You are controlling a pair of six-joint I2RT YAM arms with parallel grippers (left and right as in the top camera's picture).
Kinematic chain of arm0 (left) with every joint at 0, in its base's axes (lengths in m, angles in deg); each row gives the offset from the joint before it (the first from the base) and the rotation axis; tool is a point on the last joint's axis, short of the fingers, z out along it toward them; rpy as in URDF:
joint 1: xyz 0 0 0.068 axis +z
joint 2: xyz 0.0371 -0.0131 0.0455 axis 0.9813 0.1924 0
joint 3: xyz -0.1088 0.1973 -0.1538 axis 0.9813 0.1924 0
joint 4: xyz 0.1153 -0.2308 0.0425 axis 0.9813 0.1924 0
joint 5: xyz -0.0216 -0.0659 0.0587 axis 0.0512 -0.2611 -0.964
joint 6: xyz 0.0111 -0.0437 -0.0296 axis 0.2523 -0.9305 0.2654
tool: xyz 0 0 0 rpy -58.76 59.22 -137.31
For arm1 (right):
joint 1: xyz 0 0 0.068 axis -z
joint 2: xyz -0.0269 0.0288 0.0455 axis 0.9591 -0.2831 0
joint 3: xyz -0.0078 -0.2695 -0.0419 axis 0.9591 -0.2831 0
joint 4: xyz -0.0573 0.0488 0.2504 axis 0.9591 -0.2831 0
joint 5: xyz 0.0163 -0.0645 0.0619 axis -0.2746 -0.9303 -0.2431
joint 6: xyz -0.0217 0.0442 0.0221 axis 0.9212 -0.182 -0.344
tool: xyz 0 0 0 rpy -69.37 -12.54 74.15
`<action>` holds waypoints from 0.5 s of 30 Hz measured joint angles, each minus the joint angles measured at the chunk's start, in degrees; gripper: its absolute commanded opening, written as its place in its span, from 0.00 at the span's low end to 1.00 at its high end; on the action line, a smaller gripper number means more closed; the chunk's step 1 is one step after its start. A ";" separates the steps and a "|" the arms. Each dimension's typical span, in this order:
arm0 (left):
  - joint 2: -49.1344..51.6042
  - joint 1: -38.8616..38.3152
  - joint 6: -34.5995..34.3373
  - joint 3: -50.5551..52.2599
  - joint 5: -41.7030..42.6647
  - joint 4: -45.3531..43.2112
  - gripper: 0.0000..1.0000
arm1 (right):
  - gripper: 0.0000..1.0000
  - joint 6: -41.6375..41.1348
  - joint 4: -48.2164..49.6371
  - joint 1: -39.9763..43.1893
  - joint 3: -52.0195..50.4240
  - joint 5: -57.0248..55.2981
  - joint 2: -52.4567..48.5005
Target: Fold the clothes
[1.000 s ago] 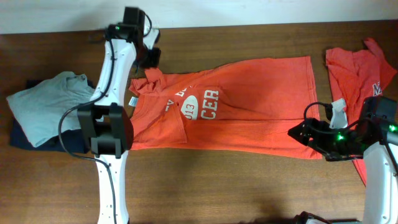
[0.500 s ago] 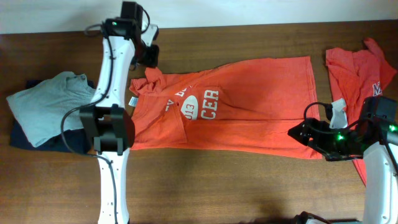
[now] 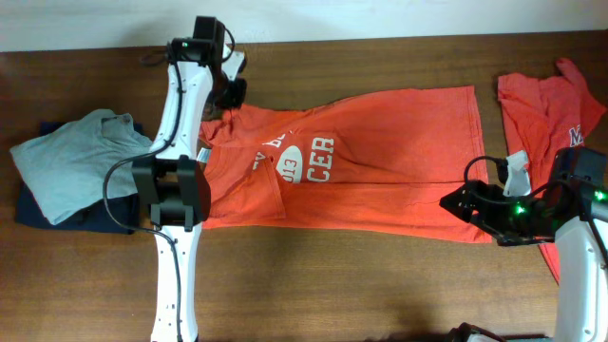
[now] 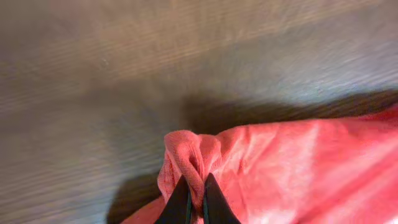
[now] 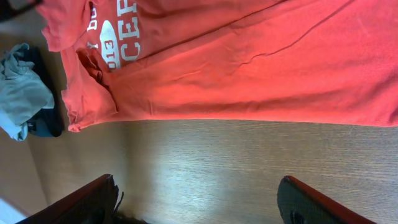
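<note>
Overhead, I see my left gripper (image 3: 231,92) clamped on the far left corner of the orange-red T-shirt (image 3: 380,180) spread across the table (image 3: 313,275), while my right gripper (image 3: 460,195), fingers wide apart, hovers at its near right corner.

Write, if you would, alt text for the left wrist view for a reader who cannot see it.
The left arm's two dark jaws, closed together at the bottom edge, pinch a bunched fold of an orange-red heathered T-shirt. The fabric spreads to the lower right over a dark brown wooden table.
</note>
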 measured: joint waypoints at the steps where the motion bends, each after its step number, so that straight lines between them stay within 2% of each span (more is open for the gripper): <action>1: 0.09 0.00 0.00 -2.67 0.00 0.46 0.00 | 0.87 -0.02 -0.02 0.00 0.00 -0.02 0.00; 6: 0.15 0.00 0.00 -13.68 0.00 1.57 0.00 | 0.87 0.02 0.04 0.00 0.00 0.00 0.00; 15: 0.15 -0.09 0.00 -19.89 0.09 10.64 0.00 | 0.88 -0.02 0.74 0.00 0.00 -0.02 0.00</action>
